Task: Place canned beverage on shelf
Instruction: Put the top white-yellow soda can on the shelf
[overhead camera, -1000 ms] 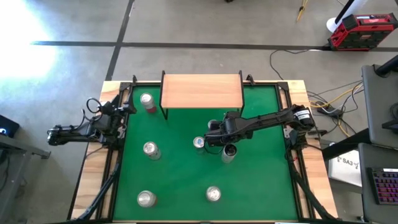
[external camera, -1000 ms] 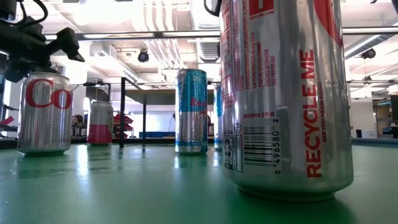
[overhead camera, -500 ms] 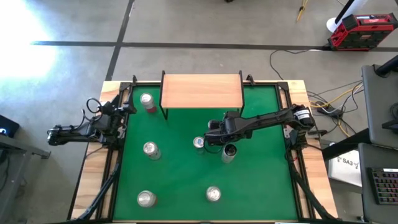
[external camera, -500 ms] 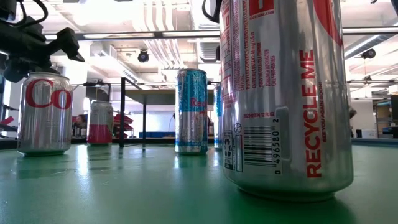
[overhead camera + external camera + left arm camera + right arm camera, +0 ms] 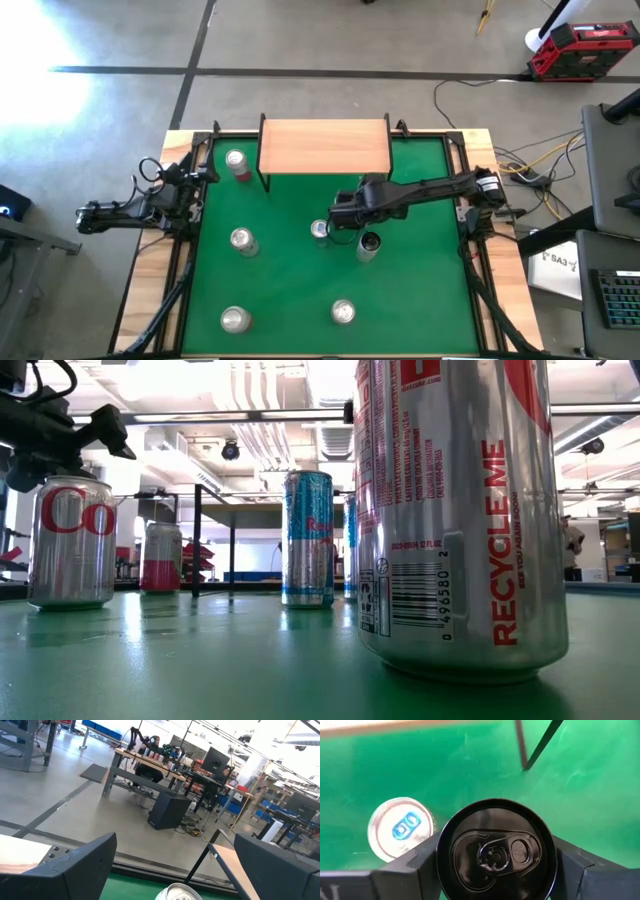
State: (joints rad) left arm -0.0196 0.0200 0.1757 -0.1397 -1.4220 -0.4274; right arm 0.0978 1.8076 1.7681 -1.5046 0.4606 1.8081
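The right hand (image 5: 350, 214) sits near the middle of the green surface (image 5: 280, 290), and the wrist view shows its two dark fingers (image 5: 422, 852) pinching a black-topped can (image 5: 496, 849) from either side, the can standing upright with its long axis vertical. In the overhead view the can itself is hidden under the hand. From this hand the shelf (image 5: 325, 146) lies at about 12 o'clock, near but not touching, its wooden top bare. A blue-tabbed can (image 5: 320, 230) stands just beside the hand at about 8 o'clock, and another dark-topped can (image 5: 368, 243) at about 5 o'clock. The coming move, I judge, is a lift and a carry straight toward 12 o'clock onto the shelf top, keeping the can upright. The left hand (image 5: 190, 200) waits at the surface's left edge, fingers (image 5: 75, 867) spread wide and empty; it is farther from the held can, so the right arm is the one to finish
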